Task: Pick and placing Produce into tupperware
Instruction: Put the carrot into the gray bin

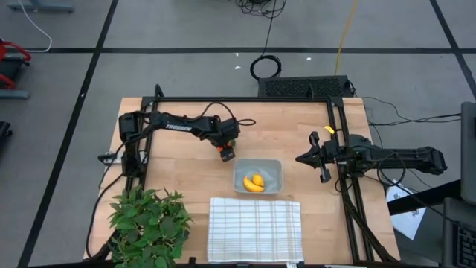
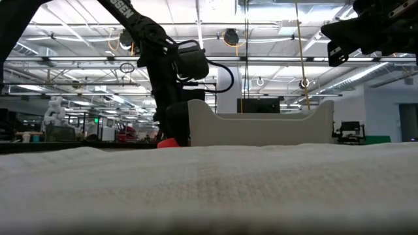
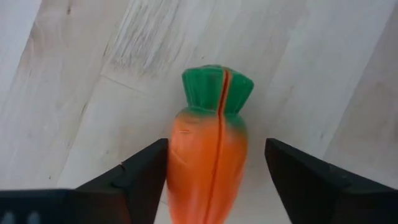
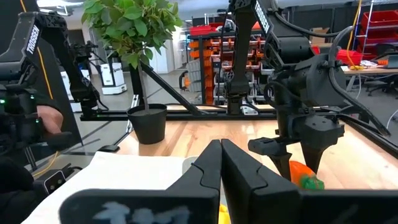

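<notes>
Left gripper [image 3: 214, 180], jaws wide, straddles the carrot [image 3: 208, 158] lying flat, green top pointing away, beside the tupperware [image 1: 257, 177] holding the banana [image 1: 253, 183]. Right gripper [image 1: 318, 157] waits aside, jaws closed.

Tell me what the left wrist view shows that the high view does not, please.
Of the two views, only the left wrist view shows the carrot's whole green top and the open left gripper with one finger on each side of the carrot. Of the two, only the high view shows the tupperware holding two yellow pieces, the right gripper, the cloth and the plant. Both show the wooden table.
</notes>
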`<action>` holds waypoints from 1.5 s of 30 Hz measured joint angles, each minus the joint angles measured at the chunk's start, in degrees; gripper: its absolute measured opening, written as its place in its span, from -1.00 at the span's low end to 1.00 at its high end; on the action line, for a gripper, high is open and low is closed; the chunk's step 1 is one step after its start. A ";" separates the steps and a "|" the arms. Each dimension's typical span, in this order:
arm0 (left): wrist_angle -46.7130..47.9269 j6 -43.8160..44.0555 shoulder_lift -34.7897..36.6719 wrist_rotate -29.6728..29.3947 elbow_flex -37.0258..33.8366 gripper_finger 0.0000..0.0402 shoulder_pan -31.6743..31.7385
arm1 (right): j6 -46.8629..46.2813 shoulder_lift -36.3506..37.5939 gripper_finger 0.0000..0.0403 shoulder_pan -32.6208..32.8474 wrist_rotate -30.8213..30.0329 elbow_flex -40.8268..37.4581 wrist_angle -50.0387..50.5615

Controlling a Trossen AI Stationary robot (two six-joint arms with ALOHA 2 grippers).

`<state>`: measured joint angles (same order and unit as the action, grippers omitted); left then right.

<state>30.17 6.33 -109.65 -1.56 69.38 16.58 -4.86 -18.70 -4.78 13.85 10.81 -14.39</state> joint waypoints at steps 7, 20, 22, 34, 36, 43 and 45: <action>0.36 -1.13 0.00 0.00 0.00 -0.05 0.00 | 0.17 0.00 -1.00 0.00 0.00 0.00 -0.01; 1.90 -3.72 0.70 -0.02 0.04 -0.20 0.00 | 0.17 0.00 -1.00 0.00 0.00 0.00 -0.05; 1.72 -4.30 1.27 -0.17 0.10 -0.17 0.00 | 0.17 -0.02 -1.00 0.00 0.00 0.00 -0.05; 2.93 -6.05 10.13 -1.66 0.24 -0.20 0.32 | 0.19 -0.02 -1.00 0.00 -0.02 0.02 0.04; 2.91 -7.41 11.94 -1.95 0.24 -0.19 0.33 | 0.13 -0.02 -1.00 0.00 -0.02 0.02 0.00; 2.78 -11.88 18.31 -2.49 0.24 -0.18 0.31 | 0.01 -0.02 -1.00 0.00 -0.02 0.02 0.03; 2.64 -12.77 19.89 -2.51 0.24 -0.18 0.31 | 0.01 -0.02 -1.00 0.00 -0.02 0.02 0.04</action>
<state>32.82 -6.44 -89.76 -4.08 69.63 16.88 -4.85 -18.72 -4.78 13.82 10.83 -14.35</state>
